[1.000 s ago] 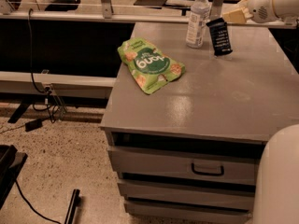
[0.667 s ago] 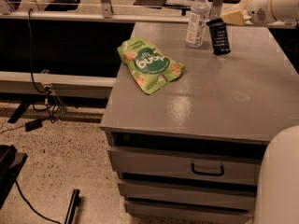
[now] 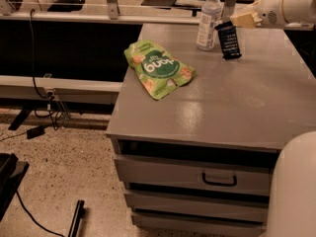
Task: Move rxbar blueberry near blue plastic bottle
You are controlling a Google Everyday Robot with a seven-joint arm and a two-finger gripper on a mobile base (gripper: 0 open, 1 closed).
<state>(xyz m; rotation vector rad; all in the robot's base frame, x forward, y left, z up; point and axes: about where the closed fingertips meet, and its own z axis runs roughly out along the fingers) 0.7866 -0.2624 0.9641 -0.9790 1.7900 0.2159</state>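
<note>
From the camera view, the only one I have, the gripper [image 3: 243,19] sits at the far right of the counter [image 3: 232,107], reaching in from the right on its white arm [image 3: 294,4], with its tip right against the upper corner of the bar [image 3: 229,41]. The bar stands nearly upright, a little tilted, its lower end down at or on the counter, just beside the bottle [image 3: 208,19] on the bottle's right. There is a narrow gap between the two, or so it looks from here. I cannot tell whether the jaws are clamped on the bar or apart, because the tip is seen from the side and the bar hides the contact. By my reading the placing is all but done and the release, or whatever remains of it, and the retreat are what is left. The risks sit there. A thin bar on its end will not stand alone, so once freed it will likely topple. If it falls left it could hit the bottle, which is tall, slim and light enough to tip over or roll toward the back edge. A retreat that drags the wrapper would pull the bar away from the bottle. The green pouch [image 3: 159,69] lies well apart at the left front, out of harm's way.
</note>
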